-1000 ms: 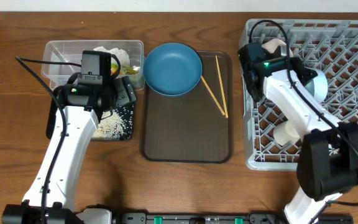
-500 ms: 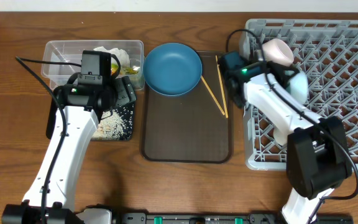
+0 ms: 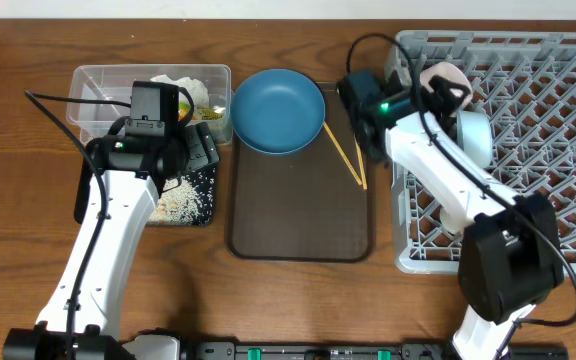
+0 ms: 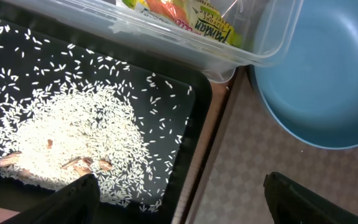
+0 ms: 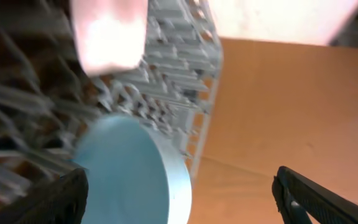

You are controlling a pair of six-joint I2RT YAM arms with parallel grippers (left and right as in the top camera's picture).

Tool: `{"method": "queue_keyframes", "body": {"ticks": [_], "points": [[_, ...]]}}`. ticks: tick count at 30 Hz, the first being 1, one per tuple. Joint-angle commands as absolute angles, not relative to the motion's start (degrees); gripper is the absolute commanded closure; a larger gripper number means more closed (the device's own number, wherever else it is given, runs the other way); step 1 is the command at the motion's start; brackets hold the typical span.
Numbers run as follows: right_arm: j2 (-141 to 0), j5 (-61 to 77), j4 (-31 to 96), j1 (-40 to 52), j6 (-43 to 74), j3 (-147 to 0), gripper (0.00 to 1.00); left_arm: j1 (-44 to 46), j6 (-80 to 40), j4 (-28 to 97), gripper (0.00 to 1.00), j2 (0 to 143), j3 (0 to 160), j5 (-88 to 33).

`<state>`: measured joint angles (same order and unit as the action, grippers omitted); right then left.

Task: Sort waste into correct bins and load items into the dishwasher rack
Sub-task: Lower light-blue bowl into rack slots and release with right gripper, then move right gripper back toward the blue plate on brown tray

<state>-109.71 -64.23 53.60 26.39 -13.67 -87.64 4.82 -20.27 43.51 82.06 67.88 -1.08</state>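
R arm: reaching to dishwasher rack (image 3: 553,90) 10 o'clock corner, right gripper (image 5: 179,202) spread, empty | cream bowl (image 3: 444,78) in rack, 11 o'clock | L arm: left gripper (image 4: 182,205) spread above black tray (image 4: 194,102) | wooden bench (image 3: 28,250)

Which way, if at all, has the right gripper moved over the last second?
Yes. In the overhead view the right gripper has swung left over the dishwasher rack's corner toward the brown tray, now beside the chopsticks.
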Motion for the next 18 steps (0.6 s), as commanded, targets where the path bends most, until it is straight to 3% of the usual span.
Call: {"method": "queue_keyframes", "body": {"ticks": [1,10,18], "points": [[-105.3,-49.1,53.4,26.7,-13.1,-92.4,0.06,4.6,-19.7,43.7,0.13,81.4,68.5,-0.4],[-96.7,-16.1,45.8,22.4,-8.1,-94.3,0.15,4.6,-19.7,43.7,0.13,81.4,68.5,-0.4],[-97.6,-1.5,41.8,20.2,4.3,-93.9,0.16,4.6,-19.7,43.7,0.13,81.4,68.5,-0.4]]}}
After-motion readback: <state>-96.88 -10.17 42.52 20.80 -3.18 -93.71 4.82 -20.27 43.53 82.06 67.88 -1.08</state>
